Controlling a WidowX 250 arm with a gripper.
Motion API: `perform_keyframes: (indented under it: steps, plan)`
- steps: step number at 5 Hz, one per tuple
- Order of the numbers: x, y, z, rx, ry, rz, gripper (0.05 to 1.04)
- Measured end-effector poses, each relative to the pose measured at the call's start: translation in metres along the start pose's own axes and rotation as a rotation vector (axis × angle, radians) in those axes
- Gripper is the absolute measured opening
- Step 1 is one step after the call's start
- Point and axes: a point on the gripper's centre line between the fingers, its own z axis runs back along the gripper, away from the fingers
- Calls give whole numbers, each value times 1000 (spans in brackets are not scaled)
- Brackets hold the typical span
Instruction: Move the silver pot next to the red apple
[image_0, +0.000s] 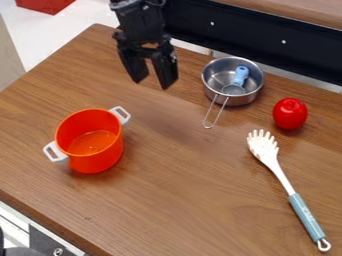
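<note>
The silver pot (248, 99) stands upright near the back of the wooden counter, to the left of the red apple (290, 113), with a gap between them. Inside the pot lies a small strainer with a blue handle (240, 75); a wire loop extends over or beside the pot's front toward the lower left. My gripper (153, 85) hangs left of the pot, its two fingers spread apart with nothing between them.
An orange pot (99, 159) with white handles stands at the left. A white spaghetti server (275, 166) with a blue-grey handle lies on the right, in front of the apple. A black panel (254, 39) runs behind the counter (180, 200).
</note>
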Motion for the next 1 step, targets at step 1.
perform_keyframes:
  steps: [1]
  plan:
    - [-25, -20, 4, -33, 22, -57, 995]
